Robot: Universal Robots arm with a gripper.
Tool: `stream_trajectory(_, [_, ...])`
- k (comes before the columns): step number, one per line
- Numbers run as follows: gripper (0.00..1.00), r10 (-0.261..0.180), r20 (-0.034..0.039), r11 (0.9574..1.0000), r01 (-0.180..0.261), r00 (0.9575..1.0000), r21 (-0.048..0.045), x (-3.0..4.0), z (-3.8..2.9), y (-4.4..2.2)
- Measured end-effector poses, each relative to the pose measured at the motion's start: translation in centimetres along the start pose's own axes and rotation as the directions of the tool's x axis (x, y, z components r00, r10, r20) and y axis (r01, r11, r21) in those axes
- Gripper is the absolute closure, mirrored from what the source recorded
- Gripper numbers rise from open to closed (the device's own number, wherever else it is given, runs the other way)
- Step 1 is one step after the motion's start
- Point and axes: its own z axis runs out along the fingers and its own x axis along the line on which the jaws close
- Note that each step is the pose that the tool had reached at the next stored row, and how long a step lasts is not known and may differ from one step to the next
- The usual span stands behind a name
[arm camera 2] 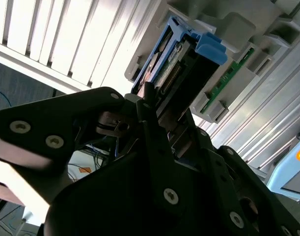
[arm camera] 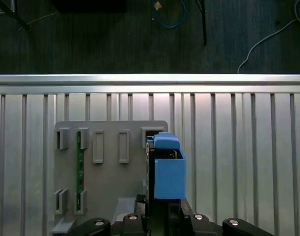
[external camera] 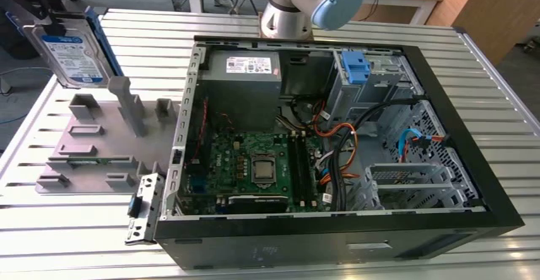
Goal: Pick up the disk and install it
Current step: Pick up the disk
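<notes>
Silver metal with a white and blue label on the disk [external camera: 74,55], edged by a blue carrier frame, against the black of the gripper [arm camera: 162,211]. Grey on the fixture plate [external camera: 93,147], green on the memory stick [arm camera: 80,167], ribbed bright aluminium stripes across the table [external camera: 76,242]. Black for the computer case [external camera: 337,245], green on the motherboard [external camera: 253,163], grey with a white sticker on the power supply [external camera: 245,71], blue on the latch tab [external camera: 358,70], orange and black among the cables [external camera: 337,160].
</notes>
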Motion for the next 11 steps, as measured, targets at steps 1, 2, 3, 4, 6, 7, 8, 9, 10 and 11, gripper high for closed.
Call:
stream_trajectory(1, [0.65, 0.0, 0.0, 1.0, 0.0, 1.0, 0.0, -0.01, -0.27, 0.01])
stream_trajectory(2, [0.65, 0.0, -0.0001, 1.0, 0.0, 1.0, -0.0001, -0.02, -0.57, 0.01])
stream_trajectory(3, [0.65, 0.0, 0.0, 1.0, 0.0, 1.0, 0.0, -0.03, -0.88, 0.02])
stream_trajectory(4, [0.65, 0.0, 0.0, 1.0, 0.0, 1.0, 0.0001, -0.05, -1.19, 0.03])
stream_trajectory(6, [0.65, 0.0, -0.0001, 1.0, 0.0, 1.0, -0.0002, -0.07, -1.81, 0.04])
stream_trajectory(7, [0.65, 0.0, 0.0, 1.0, 0.0, 1.0, -0.0001, -0.08, -2.03, 0.05])
stream_trajectory(8, [0.65, 0.0, 0.0, 1.0, 0.0, 1.0, -0.0001, -0.09, -2.23, 0.05])
stream_trajectory(9, [0.65, 0.0, 0.0, 1.0, 0.0, 1.0, 0.0, -0.09, -2.44, 0.06])
stream_trajectory(10, [0.65, 0.0, 0.0, 1.0, 0.0, 1.0, 0.0, -0.1, -2.66, 0.06])
stream_trajectory(11, [0.65, 0.0, -0.0001, 1.0, 0.0, 1.0, -0.0001, -0.11, -2.89, 0.07])
